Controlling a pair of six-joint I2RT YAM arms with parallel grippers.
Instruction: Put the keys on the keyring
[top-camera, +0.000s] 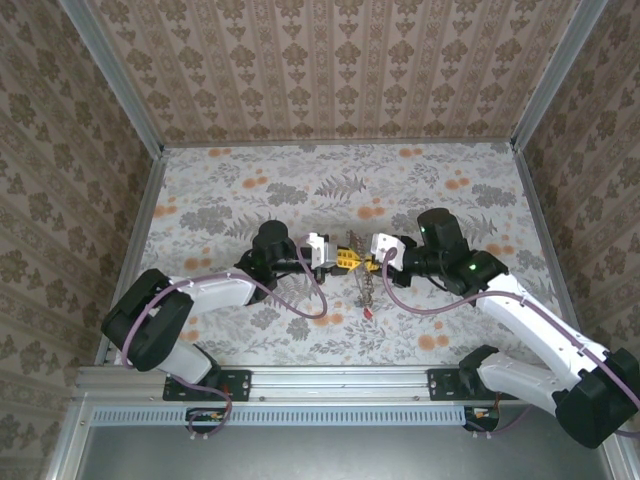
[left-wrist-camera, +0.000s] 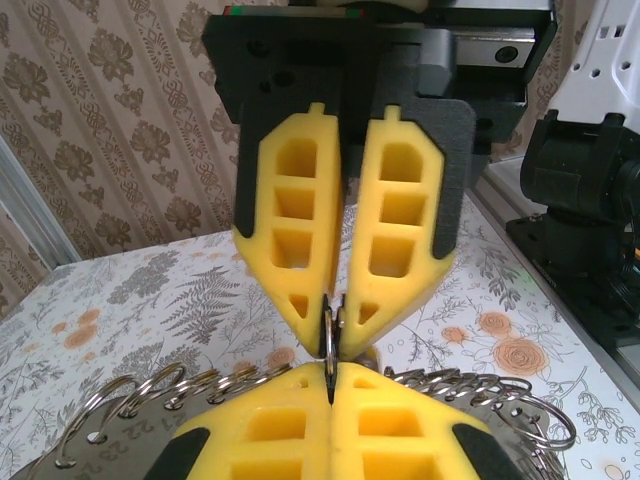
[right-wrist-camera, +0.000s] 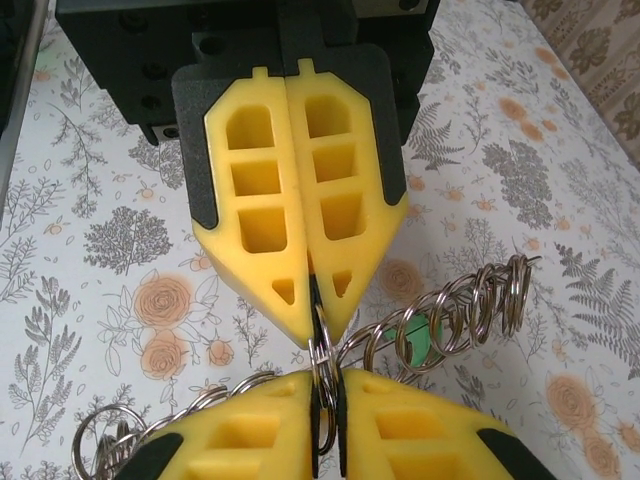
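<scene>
Left gripper (left-wrist-camera: 330, 382), clamped on the keyring (left-wrist-camera: 470, 388), faced right gripper (left-wrist-camera: 335, 335) at 12 o'clock, tip to tip, pinching the same ring; loops ran 3 to 9 o'clock, equally near both.

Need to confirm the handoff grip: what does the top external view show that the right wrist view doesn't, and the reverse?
Top external: the keyring trailing back toward the robot, with what looks like a red key at its end. Right wrist: its wire loops pinched where the shut left gripper and right gripper meet. Both: grippers tip to tip on the keyring.
</scene>
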